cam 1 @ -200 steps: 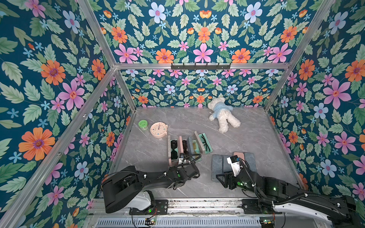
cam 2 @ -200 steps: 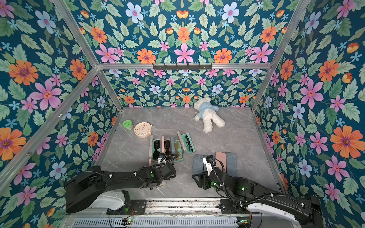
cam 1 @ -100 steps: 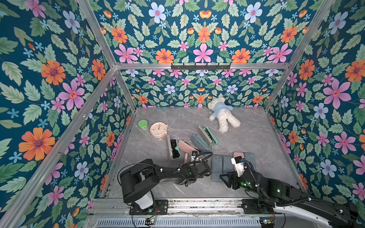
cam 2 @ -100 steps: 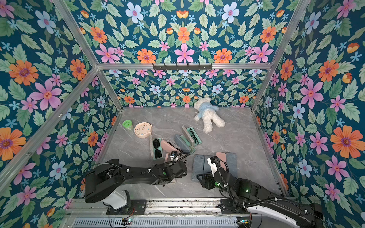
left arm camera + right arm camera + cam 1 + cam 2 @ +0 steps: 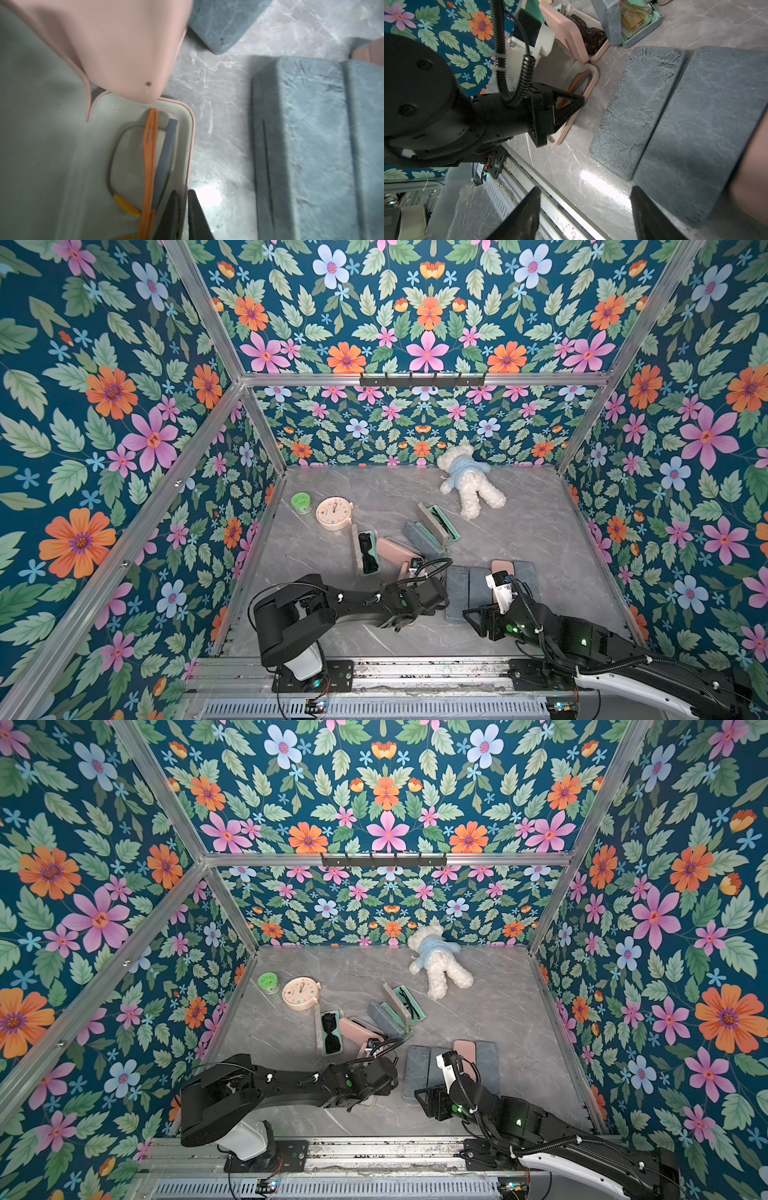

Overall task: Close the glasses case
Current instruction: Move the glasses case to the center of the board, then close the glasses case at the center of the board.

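Pink glasses case (image 5: 187, 116) is found open at bench (image 5: 519, 531) front, rim straddled by left gripper (image 5: 184, 216), jaws narrowly apart, clamping cannot be told; right gripper (image 5: 584, 207) is held spread wide.

Pink case (image 5: 190, 133) mostly hidden under left arm (image 5: 361, 605) in both top views. Left wrist pic blurred, so grip of left gripper (image 5: 185, 216) unclear.
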{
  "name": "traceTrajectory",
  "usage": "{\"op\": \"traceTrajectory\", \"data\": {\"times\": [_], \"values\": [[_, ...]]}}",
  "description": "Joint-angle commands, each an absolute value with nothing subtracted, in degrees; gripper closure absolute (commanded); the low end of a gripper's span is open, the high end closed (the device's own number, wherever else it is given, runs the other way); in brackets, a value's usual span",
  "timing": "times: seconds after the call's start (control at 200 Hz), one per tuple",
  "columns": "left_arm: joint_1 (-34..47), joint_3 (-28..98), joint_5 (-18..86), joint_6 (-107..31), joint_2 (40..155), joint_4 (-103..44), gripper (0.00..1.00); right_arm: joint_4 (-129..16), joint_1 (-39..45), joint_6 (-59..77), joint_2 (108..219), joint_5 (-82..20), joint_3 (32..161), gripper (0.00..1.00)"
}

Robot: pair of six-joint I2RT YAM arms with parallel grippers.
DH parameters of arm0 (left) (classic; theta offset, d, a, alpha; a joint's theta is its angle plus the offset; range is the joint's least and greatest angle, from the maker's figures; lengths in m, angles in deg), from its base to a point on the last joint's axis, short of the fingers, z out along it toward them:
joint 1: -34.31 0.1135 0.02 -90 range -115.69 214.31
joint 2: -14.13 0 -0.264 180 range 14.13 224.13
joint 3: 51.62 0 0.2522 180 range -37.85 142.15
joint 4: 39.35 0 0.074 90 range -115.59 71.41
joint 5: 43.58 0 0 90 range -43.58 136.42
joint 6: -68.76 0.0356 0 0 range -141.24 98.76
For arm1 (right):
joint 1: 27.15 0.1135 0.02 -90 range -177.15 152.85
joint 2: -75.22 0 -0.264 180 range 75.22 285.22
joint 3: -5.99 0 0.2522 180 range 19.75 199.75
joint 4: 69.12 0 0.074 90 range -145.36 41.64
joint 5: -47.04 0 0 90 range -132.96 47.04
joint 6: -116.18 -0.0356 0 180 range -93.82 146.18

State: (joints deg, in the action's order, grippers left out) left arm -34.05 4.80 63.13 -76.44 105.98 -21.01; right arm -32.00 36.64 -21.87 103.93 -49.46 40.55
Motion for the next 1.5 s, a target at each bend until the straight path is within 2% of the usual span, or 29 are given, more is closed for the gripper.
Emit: {"op": "traceTrajectory", "data": {"times": [0.0, 0.185, 0.56, 1.0, 1.11, 1.215, 1.265, 1.495], "values": [[-34.0, 5.4, 63.6, -76.5, 104.9, -19.7, 0.8, -32.6, 36.6, -22.2, 104.2, -49.0, 40.4, 0.3], [-34.0, 6.0, 64.7, -76.2, 103.6, -17.8, 0.65, -33.3, 36.5, -21.9, 105.7, -48.8, 40.5, 0.3], [-35.9, 7.2, 68.7, -75.2, 97.2, -13.3, 0.58, -38.7, 36.2, -22.1, 108.3, -45.5, 40.4, 0.3], [-40.6, 7.8, 75.8, -74.5, 84.0, -6.3, 0.55, -47.2, 36.2, -24.1, 115.5, -40.7, 40.4, 0.33], [-41.3, 7.4, 78.5, -74.8, 79.2, -0.2, 0.5, -52.3, 37.9, -25.4, 120.7, -39.9, 41.5, 0.36], [-41.3, 5.3, 81.4, -76.1, 73.9, 5.0, 0.3, -52.0, 41.8, -25.2, 128.0, -43.5, 45.8, 0.36], [-41.3, 3.9, 81.8, -76.2, 71.2, 6.3, 0.25, -51.9, 42.9, -25.3, 131.7, -45.0, 47.8, 0.37], [-41.2, -2.5, 81.9, -73.8, 63.0, 5.6, 0.21, -51.3, 43.9, -27.9, 144.4, -50.4, 53.6, 0.46]]}}
